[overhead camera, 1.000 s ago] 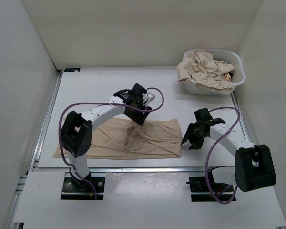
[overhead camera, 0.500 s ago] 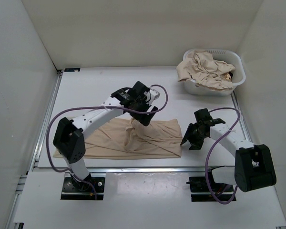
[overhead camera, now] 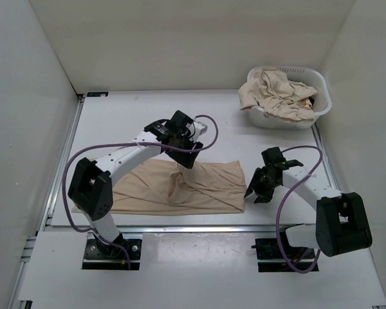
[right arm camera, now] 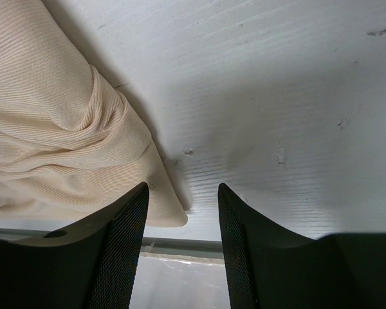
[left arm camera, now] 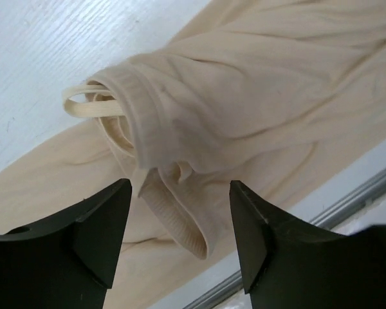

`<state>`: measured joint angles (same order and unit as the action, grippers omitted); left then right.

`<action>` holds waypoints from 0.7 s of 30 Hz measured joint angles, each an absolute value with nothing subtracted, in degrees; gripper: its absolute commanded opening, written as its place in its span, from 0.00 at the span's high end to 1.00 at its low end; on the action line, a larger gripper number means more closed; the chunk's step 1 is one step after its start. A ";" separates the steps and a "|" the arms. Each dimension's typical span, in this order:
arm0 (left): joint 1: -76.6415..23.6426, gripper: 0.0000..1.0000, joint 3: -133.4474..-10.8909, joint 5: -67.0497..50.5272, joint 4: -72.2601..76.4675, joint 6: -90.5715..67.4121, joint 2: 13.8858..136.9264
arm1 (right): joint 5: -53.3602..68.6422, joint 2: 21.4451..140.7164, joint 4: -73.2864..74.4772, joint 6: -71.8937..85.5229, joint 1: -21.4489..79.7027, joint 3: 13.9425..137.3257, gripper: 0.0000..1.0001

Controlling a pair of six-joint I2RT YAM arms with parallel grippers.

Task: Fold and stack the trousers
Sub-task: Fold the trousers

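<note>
I see the long pair of light beige, thin-fabric trousers (overhead camera: pixel 206 190) lying flat across the near half of the white table (overhead camera: pixel 128 122), stretched left to right, with a wrinkled bunch near the middle. My left gripper (overhead camera: pixel 185 158) hangs directly over that bunch. In the left wrist view its two black fingers (left arm camera: pixel 93 235) stand well apart with nothing between them; the left gripper (left arm camera: pixel 179 215) is above the cloth, not touching it. Under it I can make out the ribbed, gathered waistband (left arm camera: pixel 138 122) folded over on itself, with a flat cream drawstring loop (left arm camera: pixel 83 103) poking out onto the bare table.

My right gripper (overhead camera: pixel 255 191) sits low at the right end of the trousers, just beside their edge. From the right wrist camera its jaws are parted and empty: the right gripper (right arm camera: pixel 183 209) frames bare table, and the rounded corner of the fabric (right arm camera: pixel 64 148) lies just beside the left-hand finger (right arm camera: pixel 119 244). I cannot tell whether that finger touches the cloth.

At the far right corner a white plastic basket (overhead camera: pixel 289 121) holds a crumpled heap of more beige trousers (overhead camera: pixel 273 93), well apart from both arms.
</note>
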<state>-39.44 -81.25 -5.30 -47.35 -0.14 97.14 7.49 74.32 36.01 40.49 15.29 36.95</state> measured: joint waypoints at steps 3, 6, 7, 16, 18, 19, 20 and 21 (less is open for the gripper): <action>-36.36 0.29 -81.23 -6.20 -45.82 0.03 99.90 | 7.46 74.32 36.01 40.47 15.62 36.95 0.48; -33.61 0.29 -81.17 -7.05 -44.27 -0.01 101.67 | 7.49 74.32 36.03 40.51 15.92 36.95 0.48; -32.99 0.30 -81.14 -7.38 -43.90 -0.01 102.06 | 7.49 74.32 36.03 40.53 16.10 36.95 0.48; -33.23 0.52 -80.90 -14.24 -42.65 -0.05 104.81 | 7.35 74.32 36.07 40.53 16.27 36.95 0.48; -33.54 0.52 -80.58 -14.70 -42.59 -0.03 104.84 | 7.22 74.32 36.10 40.53 16.27 36.95 0.48; -33.58 0.50 -80.40 -14.61 -42.57 -0.03 104.84 | 7.20 74.32 36.12 40.53 16.27 36.95 0.48; -33.61 0.49 -80.12 -14.44 -42.52 -0.01 104.86 | 7.20 74.32 36.12 40.53 16.27 36.95 0.48; -33.61 0.49 -79.85 -14.11 -42.65 -0.03 104.86 | 7.20 74.32 36.12 40.53 16.27 36.95 0.48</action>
